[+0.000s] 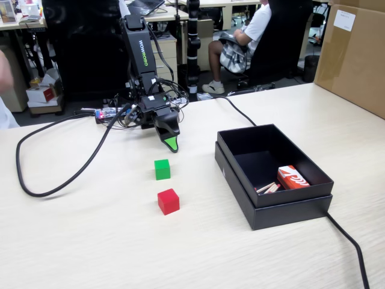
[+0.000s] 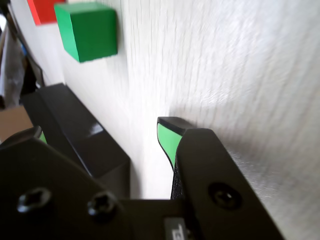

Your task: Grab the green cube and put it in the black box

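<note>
Green cube (image 1: 162,169): small, bright green, plain-faced, resting flat on the pale wood-grain table (image 1: 90,241), untouched. All places below are given relative to this cube. In the fixed view the red cube (image 1: 168,201), of equal size, lies just in front of it and slightly right, the two apart. The black box (image 1: 271,208), shallow, matte, with a stepped double rim, stands well to the right; inside it, at the near right corner, lie a red-and-white packet (image 1: 293,178) and some pale sticks (image 1: 269,188).

Arm: the black Koch arm (image 1: 139,57) rises behind the cube and bends down, so that the gripper (image 1: 171,143) hangs just behind the cube and above the table, its green-tipped point aimed down toward the cube. In the wrist view the green cube (image 2: 87,31) sits ahead of the gripper (image 2: 105,137); the jaws stand apart with bare table between them, gripping nothing.

Surroundings: a black cable (image 1: 54,162) loops across the table far left of the cube; nothing lies between gripper and cube
</note>
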`<state>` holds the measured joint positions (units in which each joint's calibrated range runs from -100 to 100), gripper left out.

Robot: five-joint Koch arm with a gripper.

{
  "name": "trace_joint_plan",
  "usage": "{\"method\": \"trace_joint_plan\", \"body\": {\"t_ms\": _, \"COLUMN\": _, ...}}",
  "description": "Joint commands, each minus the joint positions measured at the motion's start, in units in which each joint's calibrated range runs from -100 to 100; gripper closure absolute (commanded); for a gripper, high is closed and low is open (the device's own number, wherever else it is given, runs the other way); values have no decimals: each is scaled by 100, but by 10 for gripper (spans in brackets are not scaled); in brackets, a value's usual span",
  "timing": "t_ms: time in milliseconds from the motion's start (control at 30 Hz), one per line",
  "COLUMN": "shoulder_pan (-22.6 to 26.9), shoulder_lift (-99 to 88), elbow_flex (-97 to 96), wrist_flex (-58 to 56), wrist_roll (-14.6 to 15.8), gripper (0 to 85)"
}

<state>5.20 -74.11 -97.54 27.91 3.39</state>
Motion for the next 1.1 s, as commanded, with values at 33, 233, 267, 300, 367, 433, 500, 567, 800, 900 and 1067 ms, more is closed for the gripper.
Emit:
{"method": "trace_joint_plan", "body": {"t_ms": 33, "shoulder_pan": -186, "shoulder_lift": -2428, "elbow_flex": 959, "wrist_flex": -3184, "wrist_roll": -54, "gripper": 406}}
{"method": "trace_joint_plan", "body": {"t_ms": 233, "shoulder_pan": -293, "shoulder_lift": -2440, "elbow_flex": 2229, "wrist_flex": -5180, "wrist_roll": 49, "gripper": 407}}
{"method": "trace_joint_plan", "body": {"t_ms": 267, "shoulder_pan": -288, "shoulder_lift": -2440, "elbow_flex": 2383, "wrist_flex": -5508, "wrist_roll": 54, "gripper": 407}}
{"method": "trace_joint_plan", "body": {"t_ms": 300, "shoulder_pan": -269, "shoulder_lift": -2440, "elbow_flex": 2473, "wrist_flex": -5793, "wrist_roll": 54, "gripper": 407}}
{"method": "trace_joint_plan", "body": {"t_ms": 367, "shoulder_pan": -274, "shoulder_lift": -2463, "elbow_flex": 2655, "wrist_flex": -6251, "wrist_roll": 59, "gripper": 407}}
{"method": "trace_joint_plan", "body": {"t_ms": 433, "shoulder_pan": -347, "shoulder_lift": -2428, "elbow_flex": 3108, "wrist_flex": -6787, "wrist_roll": 59, "gripper": 408}}
{"method": "trace_joint_plan", "body": {"t_ms": 500, "shoulder_pan": -361, "shoulder_lift": -2360, "elbow_flex": 3552, "wrist_flex": -7107, "wrist_roll": 78, "gripper": 408}}
{"method": "trace_joint_plan", "body": {"t_ms": 567, "shoulder_pan": -366, "shoulder_lift": -1832, "elbow_flex": 4259, "wrist_flex": -7694, "wrist_roll": 103, "gripper": 408}}
{"method": "trace_joint_plan", "body": {"t_ms": 800, "shoulder_pan": -713, "shoulder_lift": 1530, "elbow_flex": 6517, "wrist_flex": -8308, "wrist_roll": 88, "gripper": 410}}
{"method": "trace_joint_plan", "body": {"t_ms": 900, "shoulder_pan": -894, "shoulder_lift": 2724, "elbow_flex": 7233, "wrist_flex": -8325, "wrist_roll": -15, "gripper": 408}}
{"method": "trace_joint_plan", "body": {"t_ms": 1067, "shoulder_pan": -957, "shoulder_lift": 3951, "elbow_flex": 7977, "wrist_flex": -8316, "wrist_roll": -112, "gripper": 408}}
